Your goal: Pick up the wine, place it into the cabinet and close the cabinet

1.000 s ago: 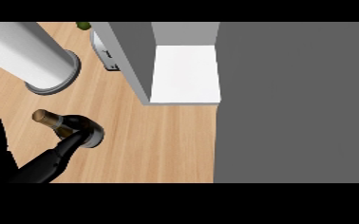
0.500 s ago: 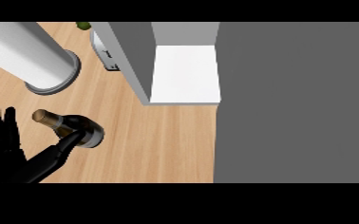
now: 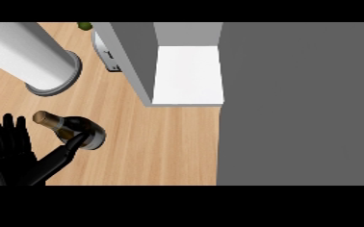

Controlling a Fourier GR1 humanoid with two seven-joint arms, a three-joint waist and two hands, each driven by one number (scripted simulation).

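Note:
The wine bottle (image 3: 73, 129) is dark with a brown cork end pointing up-left, and it sits on the wooden counter (image 3: 163, 144) at the lower left. My left hand (image 3: 21, 161) comes in from the lower left corner beside it. Its fingers (image 3: 14, 134) are straight and point up just left of the bottle, and its thumb (image 3: 71, 146) reaches across to touch the bottle's lower side. The cabinet (image 3: 188, 74) stands open at the top centre, showing a white inner floor and a grey side wall (image 3: 135, 57). My right hand is out of sight.
A large pale grey cylinder (image 3: 35, 57) with a darker rim slants in from the upper left, just above the bottle. A small white and grey object (image 3: 107, 53) and something green (image 3: 85, 26) sit left of the cabinet wall. A broad grey surface (image 3: 292, 106) fills the right side.
My left hand has risen into view at the left edge, and its straight fingers now show beside the bottle. The bottle and cabinet have not moved.

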